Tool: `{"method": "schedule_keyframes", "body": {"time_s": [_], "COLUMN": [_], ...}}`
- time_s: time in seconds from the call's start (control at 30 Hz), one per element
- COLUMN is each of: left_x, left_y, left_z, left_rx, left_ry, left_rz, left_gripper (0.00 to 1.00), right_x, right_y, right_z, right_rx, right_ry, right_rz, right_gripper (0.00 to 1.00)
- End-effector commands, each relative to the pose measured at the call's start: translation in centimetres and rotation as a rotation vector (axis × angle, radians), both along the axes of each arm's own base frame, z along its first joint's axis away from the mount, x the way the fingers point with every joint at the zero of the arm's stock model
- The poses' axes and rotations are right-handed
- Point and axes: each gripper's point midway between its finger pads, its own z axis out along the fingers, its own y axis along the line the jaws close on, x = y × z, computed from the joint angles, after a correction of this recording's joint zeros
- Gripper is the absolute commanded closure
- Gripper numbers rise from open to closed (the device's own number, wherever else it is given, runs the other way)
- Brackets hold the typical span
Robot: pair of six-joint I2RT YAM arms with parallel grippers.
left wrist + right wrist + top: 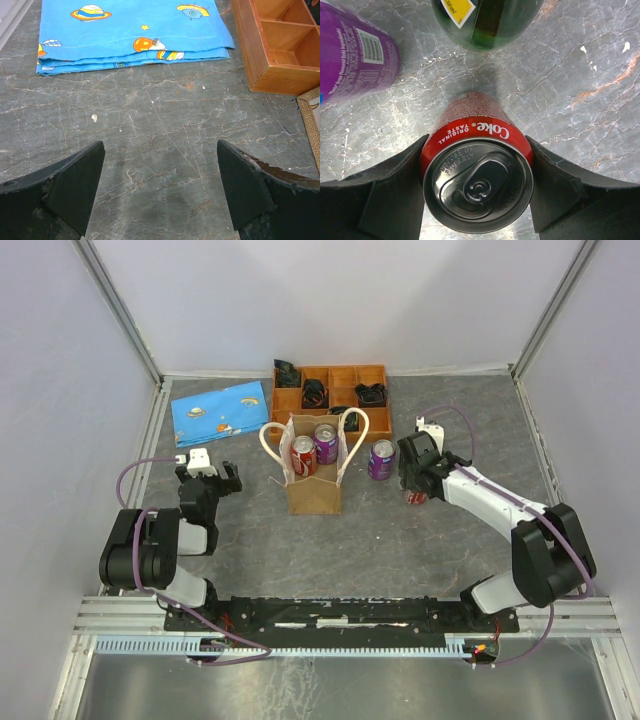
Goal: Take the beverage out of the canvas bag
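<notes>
The tan canvas bag (pixel 313 490) stands upright mid-table with cream loop handles. A red can (pixel 303 455) and a purple can (pixel 327 443) stand inside it. My right gripper (pixel 416 490) is to the right of the bag, shut on a red Coke can (pixel 477 175). The can is upright, with one finger on each side and its base on or close to the table; it also shows in the top view (pixel 416 498). My left gripper (pixel 207 478) is open and empty over bare table left of the bag, as its wrist view (pixel 160 150) confirms. The bag's edge (pixel 311 120) shows there at the right.
Another purple can (pixel 382 459) stands right of the bag and shows in the right wrist view (pixel 355 55), beside a dark green can (pixel 487 20). An orange compartmented tray (pixel 378 371) sits at the back. A blue patterned cloth (pixel 220 412) lies back left.
</notes>
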Motion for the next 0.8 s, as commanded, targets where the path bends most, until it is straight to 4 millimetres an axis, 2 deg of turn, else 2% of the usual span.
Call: {"method": "schedule_keyframes", "body": {"time_s": [0.0,0.07,0.1,0.17,0.23,0.3,0.33,0.37,0.57,0.67,0.77], "left_x": [0.9,0.9,0.9,0.9,0.9,0.9,0.9,0.9,0.9,0.8,0.9], "left_y": [-0.1,-0.2,-0.2,-0.2,-0.1,-0.2,-0.1,-0.1,-0.1,-0.2,-0.1], "left_z": [1.4,1.4,1.4,1.4,1.4,1.4,1.4,1.4,1.4,1.4,1.4], "left_rx": [0.046,0.046,0.046,0.046,0.046,0.046,0.046,0.046,0.046,0.046,0.046], "left_ry": [-0.048,-0.047,-0.048,-0.048,-0.047,-0.048,-0.048,-0.047,-0.048,-0.046,-0.047], "left_rz": [-0.023,-0.024,-0.024,-0.024,-0.023,-0.024,-0.023,-0.023,-0.023,-0.024,-0.022], "left_gripper": [0.01,0.01,0.01,0.01,0.01,0.01,0.01,0.01,0.01,0.01,0.01], "right_x": [1.6,1.4,1.3,1.2,1.0,1.0,1.0,1.0,1.1,1.1,1.0], "right_y": [0.4,0.3,0.3,0.2,0.0,-0.2,-0.4,-0.5,-0.8,-0.6,-0.1], "right_z": [1.2,0.9,0.7,0.6,0.6,0.9,1.2,1.5,4.1,6.9,10.9], "right_rx": [0.051,0.046,0.046,0.043,0.035,0.028,0.023,0.02,0.02,0.044,0.051], "right_ry": [-0.072,-0.058,-0.05,-0.044,-0.041,-0.045,-0.051,-0.057,-0.114,-0.18,-0.282], "right_rz": [-0.047,-0.054,-0.054,-0.056,-0.062,-0.068,-0.071,-0.074,-0.075,-0.058,-0.024], "right_gripper": [0.87,0.82,0.74,0.51,0.34,0.23,0.08,0.02,0.01,0.01,0.01]}}
